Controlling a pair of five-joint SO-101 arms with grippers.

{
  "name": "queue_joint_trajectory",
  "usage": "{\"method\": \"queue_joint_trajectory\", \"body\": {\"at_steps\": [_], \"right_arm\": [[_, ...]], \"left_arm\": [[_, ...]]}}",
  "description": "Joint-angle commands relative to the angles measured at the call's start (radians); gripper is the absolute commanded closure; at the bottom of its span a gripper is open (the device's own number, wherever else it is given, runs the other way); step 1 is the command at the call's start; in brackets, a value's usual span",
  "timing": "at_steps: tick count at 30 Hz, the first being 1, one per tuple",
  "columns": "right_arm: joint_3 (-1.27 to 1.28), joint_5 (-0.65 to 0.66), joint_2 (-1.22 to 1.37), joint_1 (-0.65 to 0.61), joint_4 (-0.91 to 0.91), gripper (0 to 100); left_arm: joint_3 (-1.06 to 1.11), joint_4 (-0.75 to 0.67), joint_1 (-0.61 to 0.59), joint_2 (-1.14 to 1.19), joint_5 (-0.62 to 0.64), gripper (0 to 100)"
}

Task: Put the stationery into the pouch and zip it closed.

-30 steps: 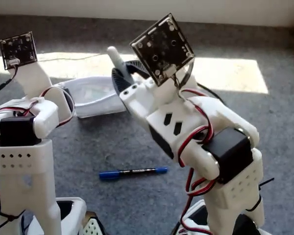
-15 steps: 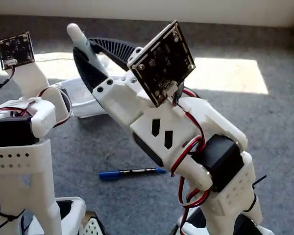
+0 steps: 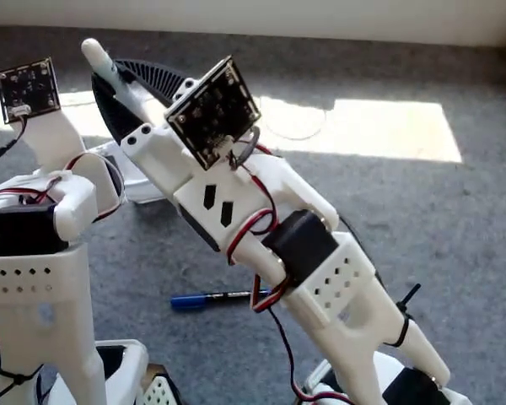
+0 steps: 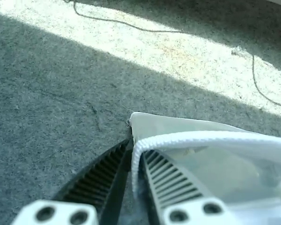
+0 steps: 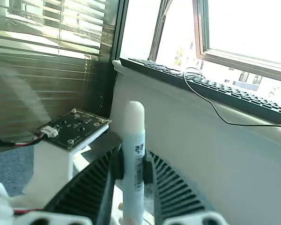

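- The bench (image 3: 422, 219) is covered in a grey, carpet-like fabric. A bright patch of sunlight (image 3: 379, 126) lies across its far part, and a pale wall (image 3: 320, 17) runs along the far edge.
- One thin cable (image 4: 131, 26) trails over the sunlit fabric.
- In the right wrist view the room behind has a window (image 5: 243, 28), slatted blinds (image 5: 47, 47) beside it, and one dark keyboard (image 5: 225, 89) lying on the sill.
- Two white arms stand side by side: the left arm (image 3: 42, 245) upright at the near left, and the right arm (image 3: 320, 278) stretched up and across toward the far left.
- One clear pouch (image 3: 152, 173) with a white zip band is held up beyond the left arm.
- The left end effector (image 4: 133, 145) is closed, pinching the pouch's zip edge at one corner.
- The right end effector (image 5: 133, 165) is closed around one white stick (image 5: 133, 126), held high above the bench with its rounded tip pointing up.
- The stick has a label with small dark print, too small to read.
- One pen (image 3: 228, 296), blue at both ends with a dark barrel, lies flat on the fabric between the two arms' bases, well apart from the pouch. The print on its barrel is too small to read.
- One dark circuit board (image 5: 75, 127) sits on top of the left arm's wrist.
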Motion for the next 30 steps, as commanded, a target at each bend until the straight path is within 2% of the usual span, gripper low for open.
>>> {"method": "queue_joint_trajectory", "body": {"at_steps": [1,12,16,30], "right_arm": [[0.035,-0.003,-0.033,0.050,-0.077,99.4],[0.133,0.018,-0.035,0.085,-0.064,99.2],[0.130,0.081,-0.045,0.077,0.036,99.2],[0.134,0.089,-0.140,0.082,0.341,98.9]], "left_arm": [[-0.004,-0.018,-0.018,-0.015,-0.006,99],[-0.004,-0.021,-0.018,-0.015,-0.008,99],[-0.004,-0.020,-0.018,-0.015,-0.008,99],[-0.004,-0.020,-0.018,-0.015,-0.008,99]]}}
